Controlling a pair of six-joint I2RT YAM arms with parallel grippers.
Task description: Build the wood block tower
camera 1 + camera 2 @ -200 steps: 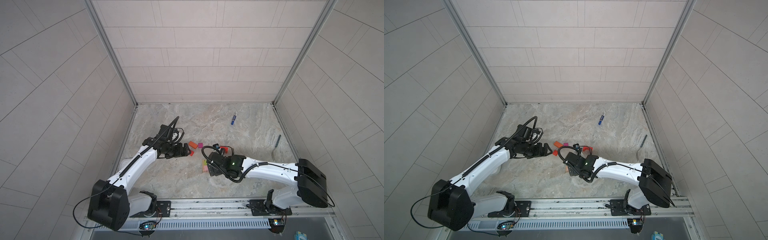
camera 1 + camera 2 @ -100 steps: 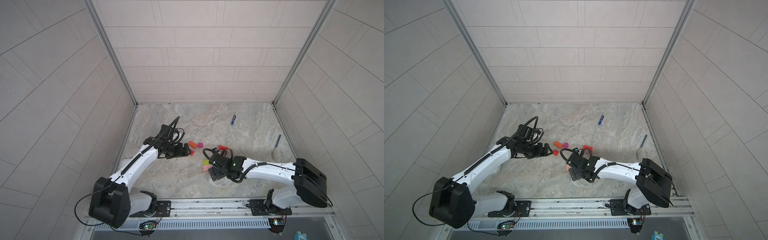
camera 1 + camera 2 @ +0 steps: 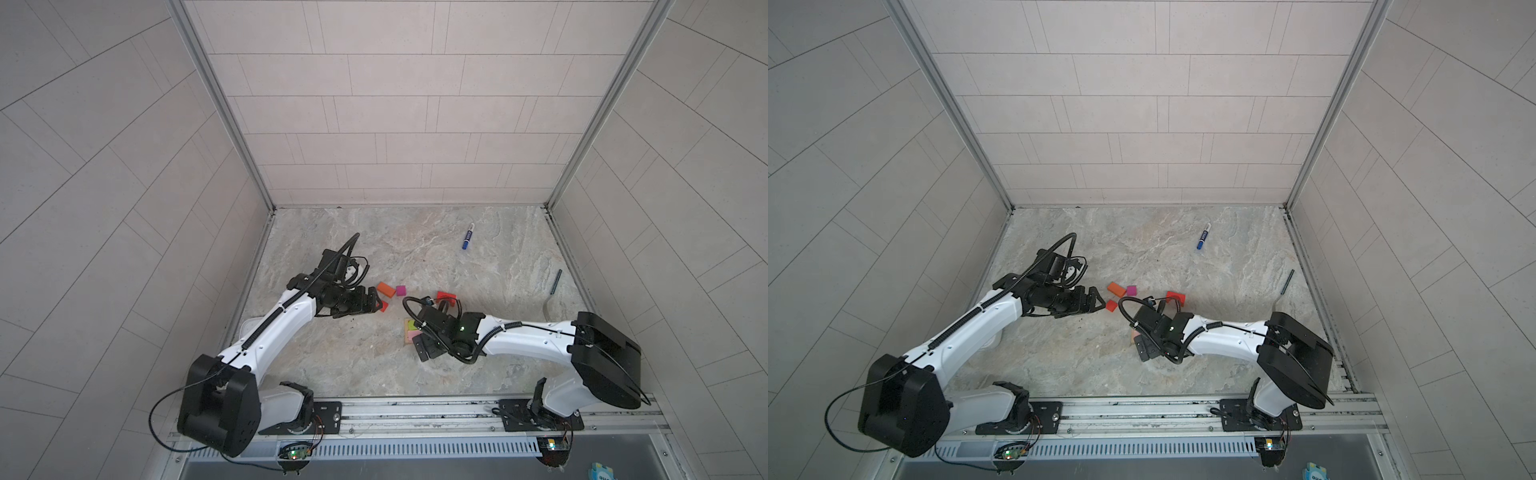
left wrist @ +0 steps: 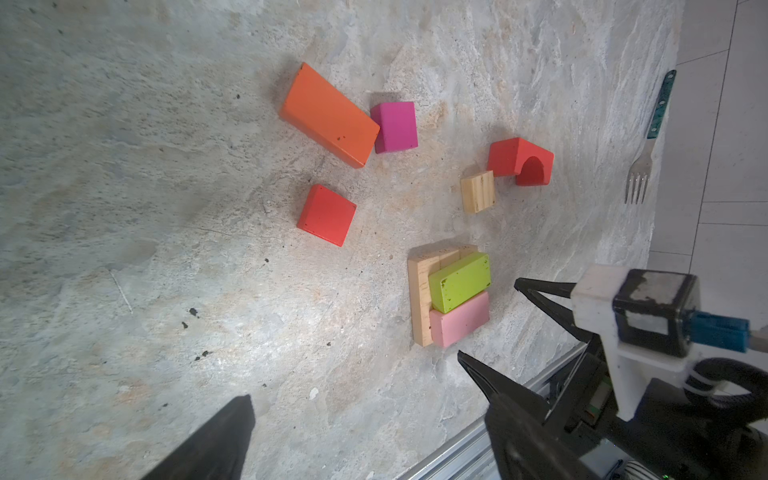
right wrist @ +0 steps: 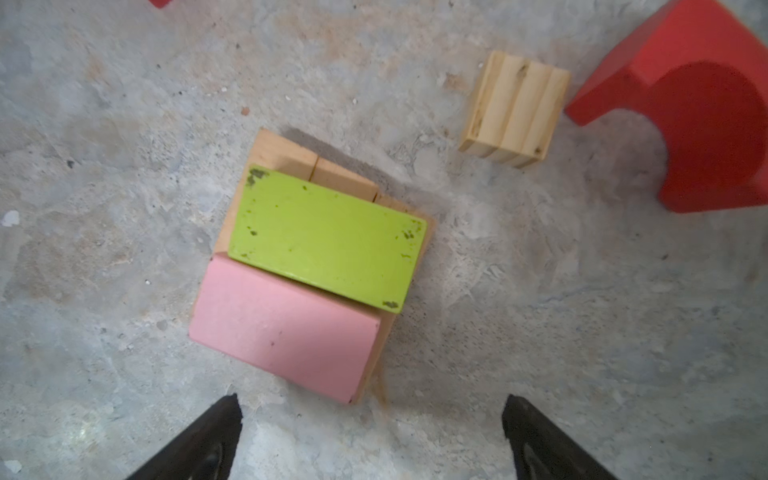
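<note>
In the right wrist view a lime-green brick [image 5: 328, 237] and a pink brick [image 5: 282, 332] lie side by side on tan planks [image 5: 286, 156]. My right gripper [image 5: 370, 419] stands open just short of the pink brick and touches nothing; in a top view it [image 3: 419, 347] is on the front side of this stack [image 3: 410, 330]. My left gripper [image 3: 374, 303] is open and empty, its tips beside a red cube [image 4: 326, 214]. An orange brick [image 4: 328, 114] touches a magenta cube [image 4: 395, 126]. A small tan block [image 4: 478, 191] sits by the red arch [image 4: 519, 160].
A blue marker [image 3: 468, 236] lies far back on the stone floor. A fork [image 4: 648, 158] with a dark handle lies near the right wall. The metal rail [image 3: 415, 411] with both arm bases runs along the front edge.
My right gripper has drawn back slightly toward the front rail, uncovering a little more of the green and pink bricks. The left arm has barely moved.
</note>
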